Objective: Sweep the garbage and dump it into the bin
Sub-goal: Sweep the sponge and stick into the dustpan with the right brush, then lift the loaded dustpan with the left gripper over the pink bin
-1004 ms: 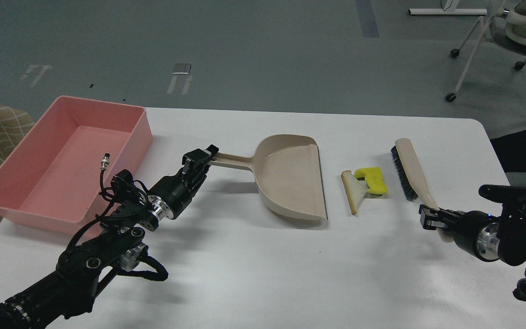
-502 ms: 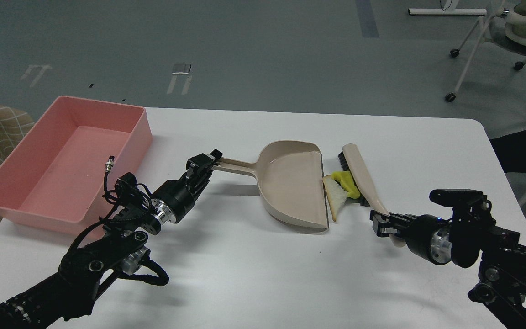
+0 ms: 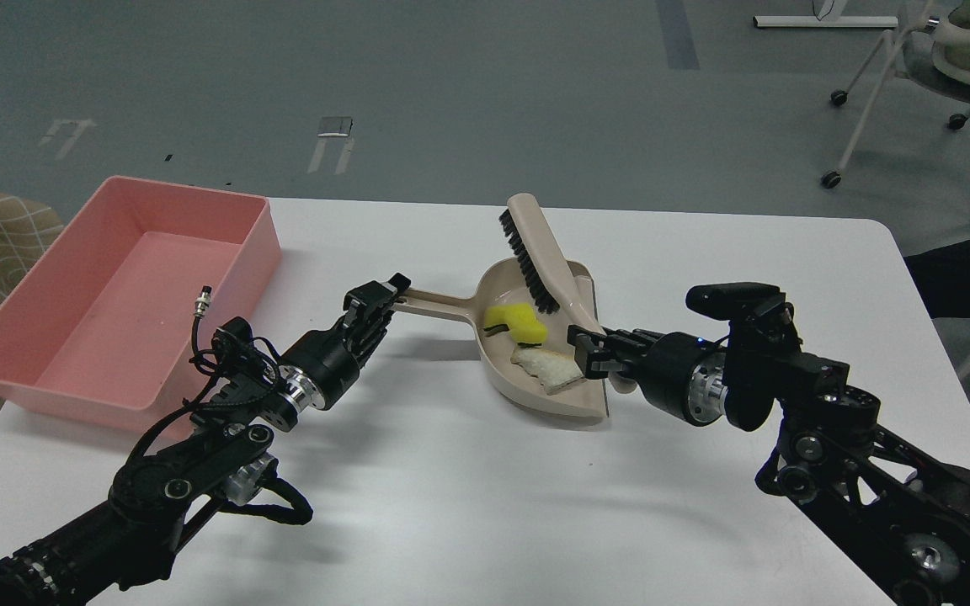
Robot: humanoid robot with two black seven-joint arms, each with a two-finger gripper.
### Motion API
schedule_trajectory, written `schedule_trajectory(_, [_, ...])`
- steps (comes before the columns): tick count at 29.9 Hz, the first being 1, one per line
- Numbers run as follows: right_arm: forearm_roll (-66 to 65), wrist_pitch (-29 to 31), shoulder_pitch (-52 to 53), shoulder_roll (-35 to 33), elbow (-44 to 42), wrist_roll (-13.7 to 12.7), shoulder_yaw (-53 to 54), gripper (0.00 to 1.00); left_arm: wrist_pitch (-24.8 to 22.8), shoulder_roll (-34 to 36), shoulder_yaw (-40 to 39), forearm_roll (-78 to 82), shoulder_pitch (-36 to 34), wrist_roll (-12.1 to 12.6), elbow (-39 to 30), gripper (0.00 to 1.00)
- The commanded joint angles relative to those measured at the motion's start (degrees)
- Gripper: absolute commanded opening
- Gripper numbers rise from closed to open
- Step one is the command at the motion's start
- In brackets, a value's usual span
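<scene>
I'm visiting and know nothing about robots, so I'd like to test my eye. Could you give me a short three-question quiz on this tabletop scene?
1. True or false: the yellow sponge and the bread scrap lie inside the dustpan.
2. Which claw holds the brush? A) left claw B) right claw C) neither
3. Fill in: the pink bin stands at the table's ____ side, as the robot sees it.

Key:
1. True; both rest on the pan's floor, beside the bristles.
2. B; the left claw grips the dustpan's handle.
3. Left.
</scene>
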Motion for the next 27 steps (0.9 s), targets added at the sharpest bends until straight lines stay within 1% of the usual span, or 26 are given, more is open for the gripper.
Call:
schedule_trajectory(1, [3.7,0.0,-0.3,-5.2,0.5,0.1,4.8,0.00,0.3,-0.7,-0.8,-1.4,-0.2,0.3,-1.1,0.00])
schedule_trajectory(2, [3.8,0.0,-0.3,-5.3,0.5,0.1,4.8,0.00,0.4,-0.7,-0.8,-1.4,-0.2,0.3,-1.1,0.00])
schedule_trajectory(6, [7.8,0.0,-2.8,-13.0,-0.7,0.3,8.1,0.00,1.3,-2.0,-0.8,-1.7,-0.7,-0.2,-1.7,0.00])
schedule_trajectory(8, [8.8,0.0,-4.0,-14.8,-1.4,0.3,8.9,0.00,1.3,-2.0,-1.1,-1.7,-0.8,-0.3,-1.9,0.00])
schedule_trajectory(9, [9.6,0.0,-5.3,-16.3,-2.1,0.5,9.8,0.00,1.3,-2.0,-1.5,-1.9,-0.7,-1.0,-2.8,0.00])
schedule_trajectory(13, [10.4,0.0,-10.8,-17.8,-4.6,0.9,13.5,0.00,1.3,-1.3,-3.6,-5.8,-0.8,-1.3,-5.4,0.00])
schedule_trajectory(16, [10.4,0.0,-13.8,-17.8,-5.2,1.5,15.5,0.00,1.3,0.3,-6.4,-8.9,-0.6,-1.3,-9.1,0.00])
schedule_trajectory(18, [10.3,0.0,-15.0,-17.8,-5.3,1.6,15.8,0.00,1.3,3.7,-10.3,-11.2,0.3,-1.3,-13.9,0.00])
schedule_trajectory(20, [10.3,0.0,-15.3,-17.8,-5.5,1.6,16.0,0.00,1.3,6.0,-14.0,-13.6,0.7,-1.3,-16.5,0.00])
schedule_trajectory(22, [10.3,0.0,-15.7,-17.8,-5.8,1.6,16.1,0.00,1.1,7.8,-16.6,-15.6,1.2,-1.3,-17.2,0.00])
schedule_trajectory(24, [10.4,0.0,-15.8,-17.8,-6.0,1.6,16.2,0.00,0.4,12.6,-20.8,-18.8,2.6,-1.3,-17.2,0.00])
schedule_trajectory(27, [10.4,-0.5,-15.9,-17.7,-6.0,1.6,16.2,0.00,-1.0,17.7,-25.7,-21.9,5.3,-1.3,-17.0,0.00])
